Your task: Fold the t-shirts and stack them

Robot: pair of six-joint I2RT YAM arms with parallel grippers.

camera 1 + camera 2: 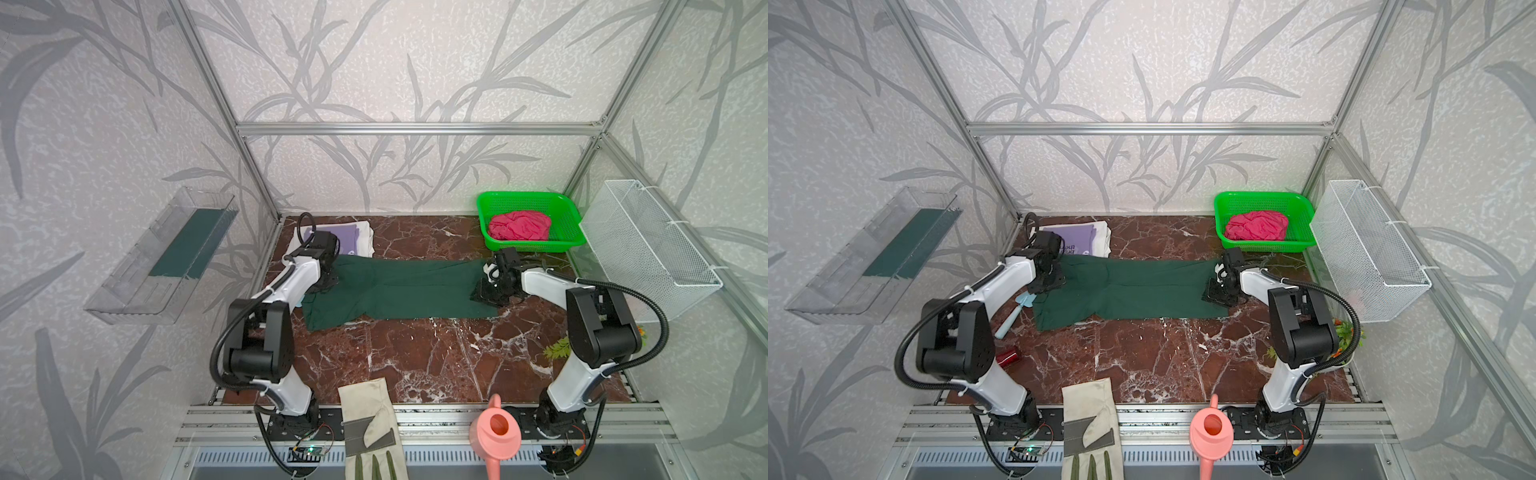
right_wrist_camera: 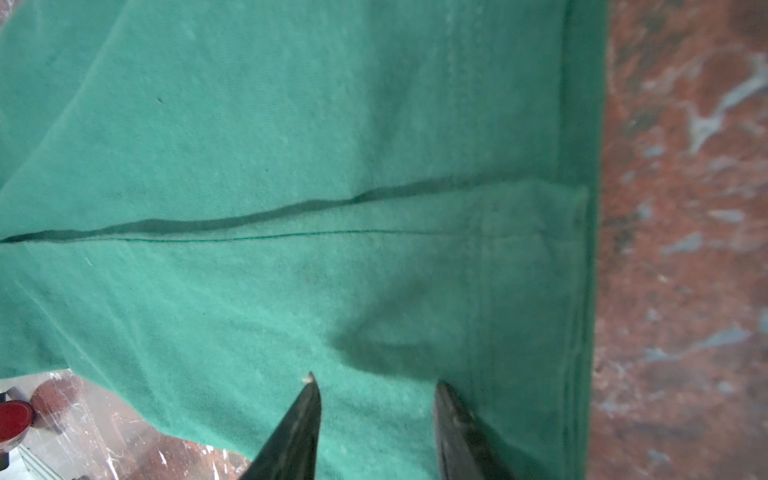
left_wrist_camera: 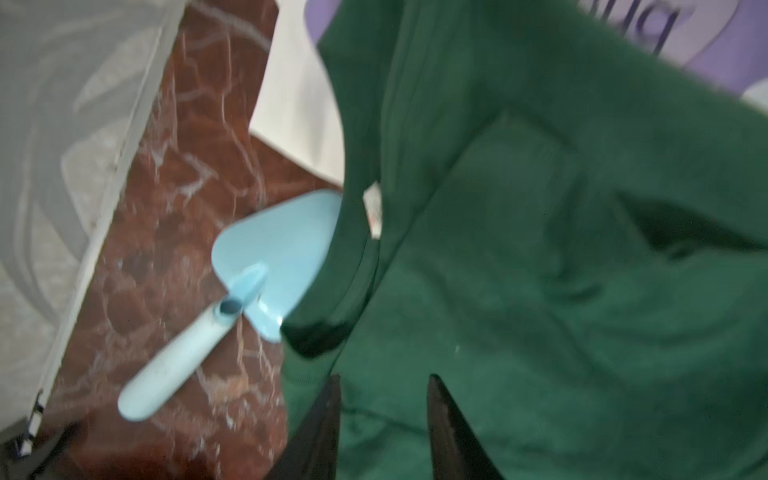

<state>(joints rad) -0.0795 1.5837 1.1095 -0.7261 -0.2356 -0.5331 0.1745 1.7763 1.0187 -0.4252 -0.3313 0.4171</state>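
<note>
- A dark green t-shirt [image 1: 399,291] lay stretched out across the far middle of the marble table [image 1: 415,357].
- The left gripper [image 3: 384,378] hung over the shirt's collar end, jaws apart and pinching nothing.
- The right gripper [image 2: 376,380] hung over its hem end, jaws also apart.
- A white t-shirt [image 1: 368,239] with a lilac print lay folded in the far left corner.
- A pink-red t-shirt [image 1: 519,226] sat crumpled in a green basket [image 1: 523,194] at the far right.
</note>
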